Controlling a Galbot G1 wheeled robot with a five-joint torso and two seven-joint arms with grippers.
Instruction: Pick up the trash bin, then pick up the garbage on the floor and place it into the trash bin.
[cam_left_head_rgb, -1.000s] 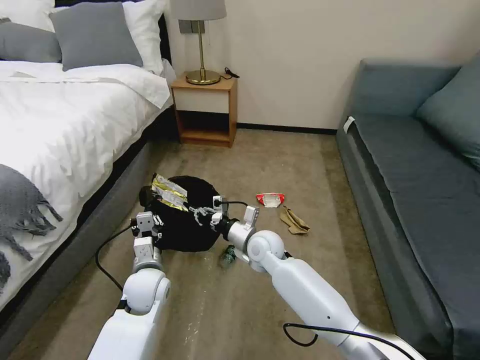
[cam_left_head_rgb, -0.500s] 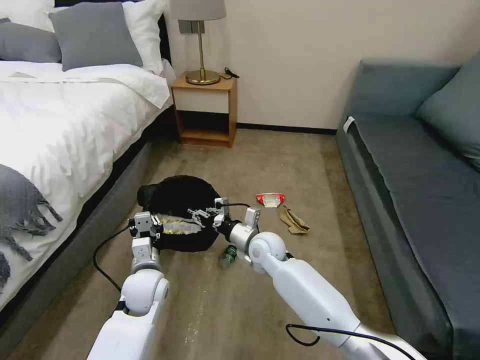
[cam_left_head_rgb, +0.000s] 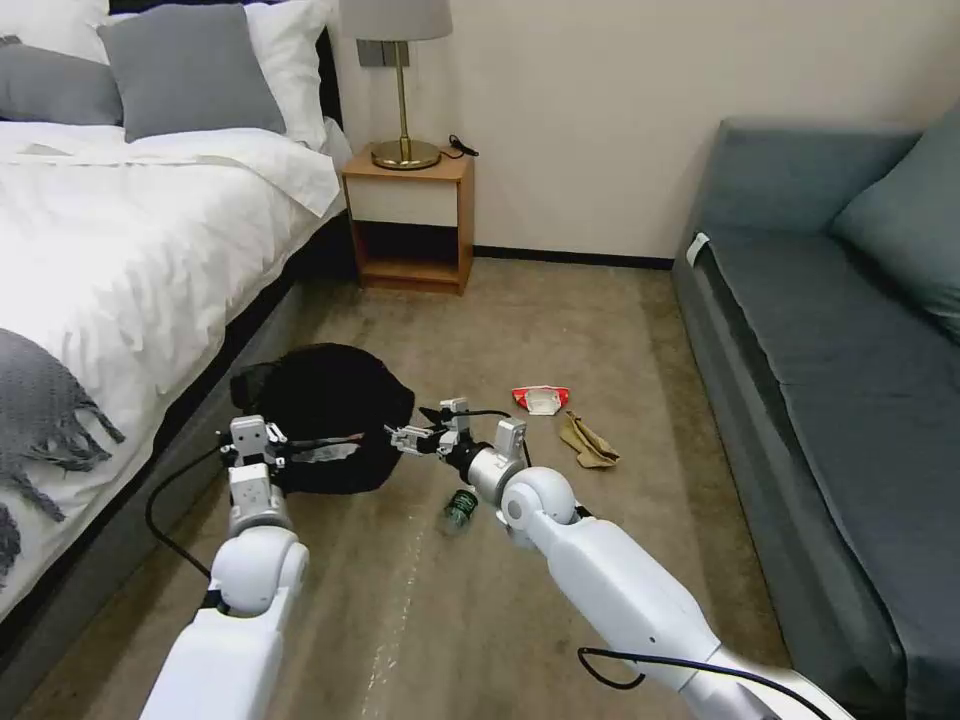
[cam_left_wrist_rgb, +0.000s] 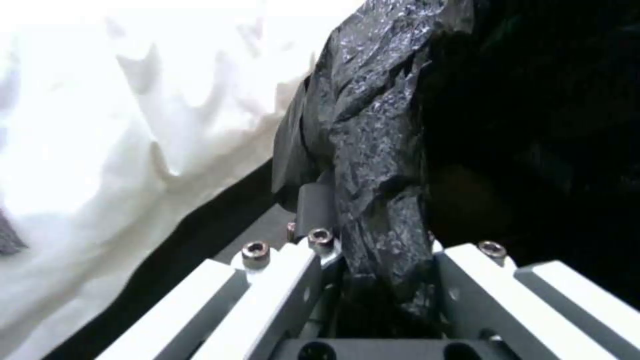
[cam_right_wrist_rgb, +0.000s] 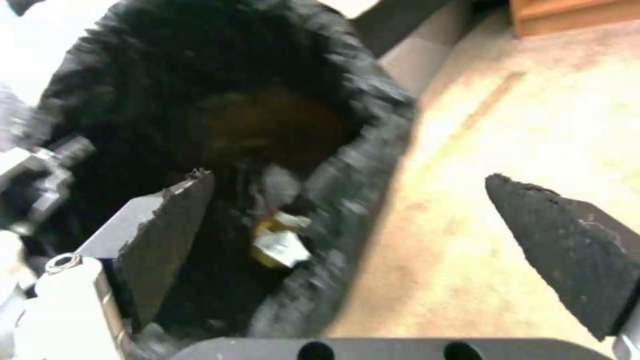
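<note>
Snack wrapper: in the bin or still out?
In. The right wrist view shows the yellow-silver wrapper lying inside the black-lined trash bin, with the right gripper open and empty beside the rim.

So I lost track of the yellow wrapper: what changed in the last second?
The right hand let go of the wrapper, now inside the trash bin, and stands open. The left hand, gripping the bag rim, carried the bin toward the bed. Bottle, red packet and tan scrap stayed put.
</note>
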